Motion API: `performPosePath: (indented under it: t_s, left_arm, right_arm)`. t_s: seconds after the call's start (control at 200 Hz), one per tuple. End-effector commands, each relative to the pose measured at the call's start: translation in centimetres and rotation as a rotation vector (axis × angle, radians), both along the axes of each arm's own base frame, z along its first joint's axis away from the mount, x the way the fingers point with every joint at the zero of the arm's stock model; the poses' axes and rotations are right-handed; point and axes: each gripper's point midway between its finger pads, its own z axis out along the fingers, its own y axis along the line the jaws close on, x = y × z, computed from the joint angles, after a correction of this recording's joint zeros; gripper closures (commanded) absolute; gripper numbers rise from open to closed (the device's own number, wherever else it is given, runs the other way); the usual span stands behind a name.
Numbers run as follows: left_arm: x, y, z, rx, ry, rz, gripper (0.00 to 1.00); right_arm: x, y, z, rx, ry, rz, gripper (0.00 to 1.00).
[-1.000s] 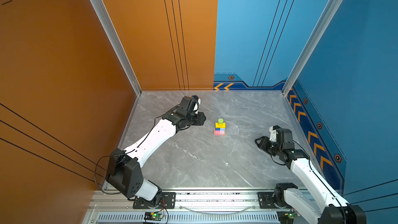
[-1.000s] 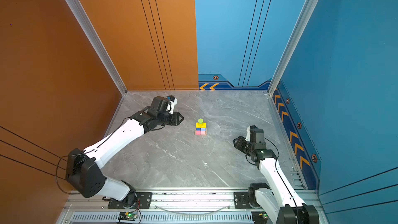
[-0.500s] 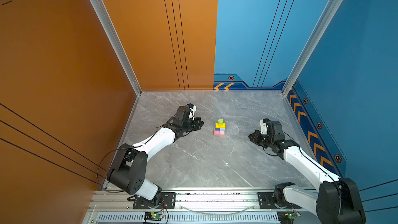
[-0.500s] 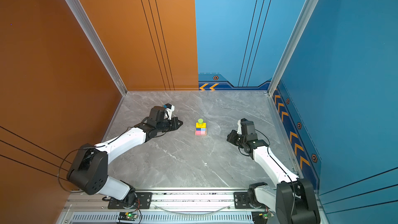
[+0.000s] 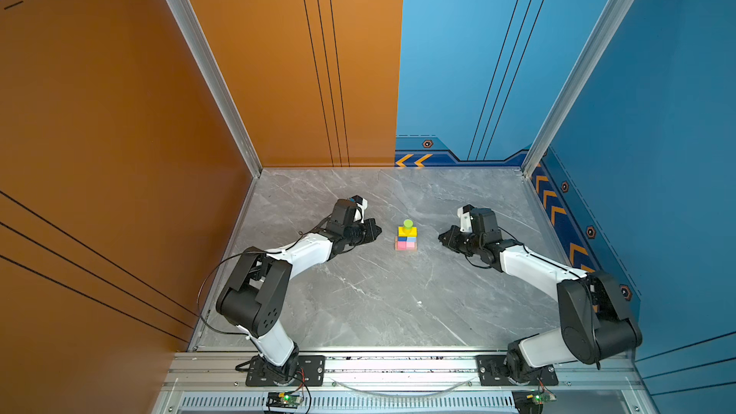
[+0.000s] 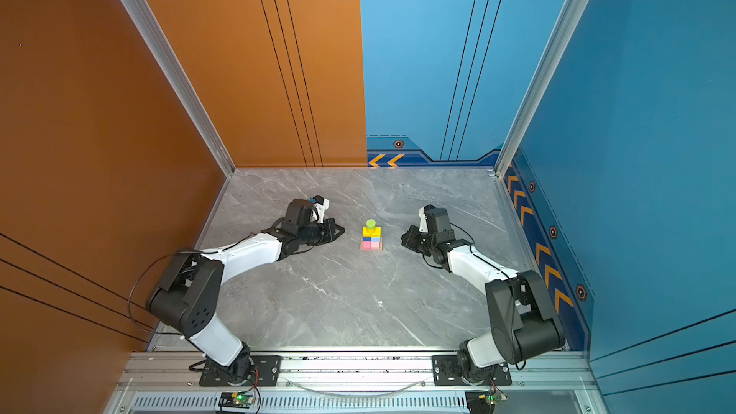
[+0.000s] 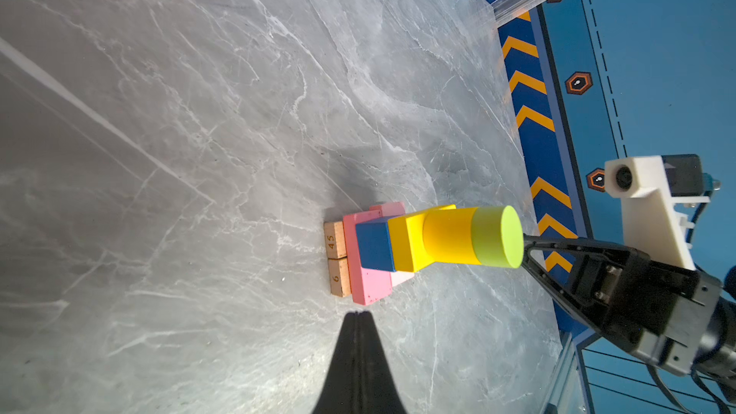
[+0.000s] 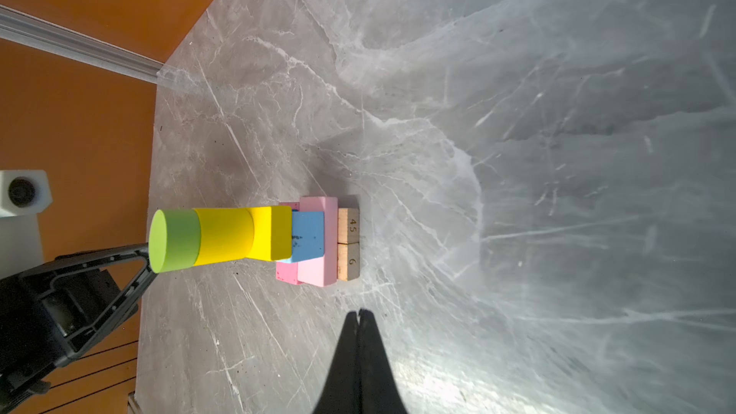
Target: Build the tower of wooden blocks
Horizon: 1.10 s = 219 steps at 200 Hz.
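Overhead, both top views show the tower [image 5: 406,236] standing upright on the grey marble table [image 5: 378,304], near its middle. The left gripper [image 5: 379,230] lies low just to its left and the right gripper [image 5: 439,237] just to its right; neither touches it. Seen from the left wrist, the left gripper's jaws are pressed together, empty, aimed at the stack: two tan planks [image 7: 338,276] side by side lowest, then pink bars [image 7: 370,286], a dark-blue cube [image 7: 374,246], a yellow brick [image 7: 406,244], a yellow cylinder [image 7: 448,238] and a lime-green cylinder [image 7: 498,236] topmost. Seen from the right wrist, the right gripper's jaws are likewise closed on nothing, and a light-blue cube [image 8: 308,234] shows on the pink bars, under the brick.
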Motion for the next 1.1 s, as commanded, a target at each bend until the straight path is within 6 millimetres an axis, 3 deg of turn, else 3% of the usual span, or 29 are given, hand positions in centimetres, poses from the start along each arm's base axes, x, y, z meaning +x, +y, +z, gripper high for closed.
performPosePath:
  t_s: [0.0, 0.511, 1.091]
  left_arm:
    - [0.4, -0.3, -0.5, -0.006, 0.007, -0.009, 1.00]
    - [1.3, -1.4, -1.8, 0.006, 0.020, -0.031, 1.00]
    - [1.3, -2.1, -2.9, 0.005, 0.048, -0.050, 1.00]
  right_arm:
    - [1.5, 1.6, 1.3, 0.039, -0.048, 0.013, 1.00]
    - [3.8, 4.3, 0.4, 0.069, -0.054, 0.032, 1.00]
    - [4.0, 5.6, 0.0, 0.076, -0.046, 0.052, 1.00]
